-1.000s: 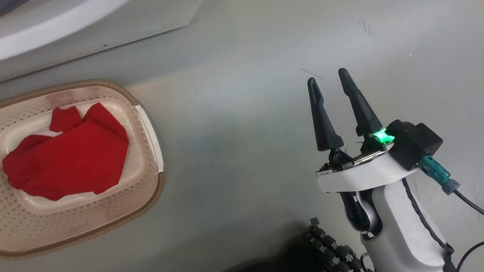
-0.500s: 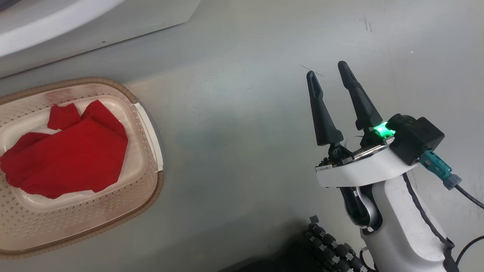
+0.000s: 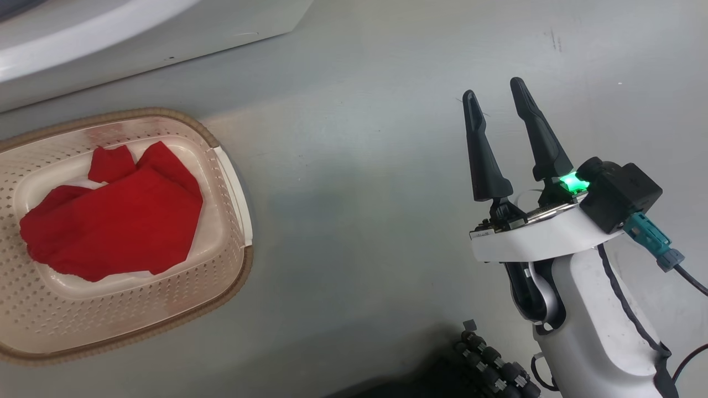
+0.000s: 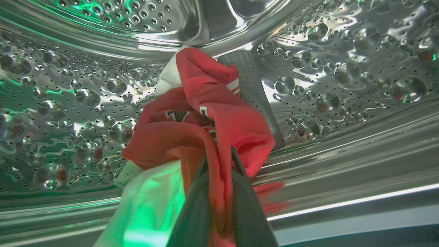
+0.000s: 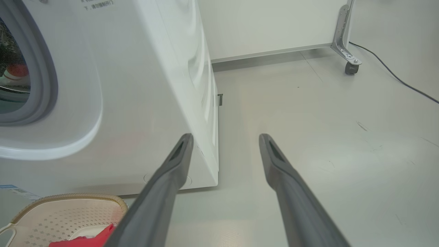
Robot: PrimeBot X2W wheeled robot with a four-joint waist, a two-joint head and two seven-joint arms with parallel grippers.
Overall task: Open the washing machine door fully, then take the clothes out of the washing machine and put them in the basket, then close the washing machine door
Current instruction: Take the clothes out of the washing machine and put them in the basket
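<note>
Head view, left to right: basket (image 3: 221,287) on the floor (image 3: 359,166) just in front of the washing machine (image 3: 166,38), near its white base. A red cloth (image 3: 116,221) lies crumpled inside the basket with some white showing under it. It is not touching either gripper. Right gripper (image 3: 493,88) is well off to the right of the washing machine, over bare floor. Its two dark fingers are spread apart with nothing between them, and a green light (image 3: 569,181) is lit at the wrist. It is well apart from the basket and the cloth.

Left wrist view: the camera is inside the washing machine's steel drum (image 4: 343,68). Left gripper (image 4: 219,157) has its fingers (image 4: 250,206) pressed together, clamped on a fold of a red jersey (image 4: 205,116). The jersey bunches up past the fingertips against the drum wall, with dark lettering and white parts visible. A white part hangs just left of the fingers.

Right wrist view: the washing machine (image 5: 137,85) is on the left, with its grey seal (image 5: 48,68) at the open front. The basket (image 5: 68,212) sits at the machine's foot with the red cloth (image 5: 85,240) in it. Right gripper (image 5: 225,137) points past the machine's front corner, fingers wide apart and empty. A caster (image 5: 349,68) is on the floor far right of the machine.
</note>
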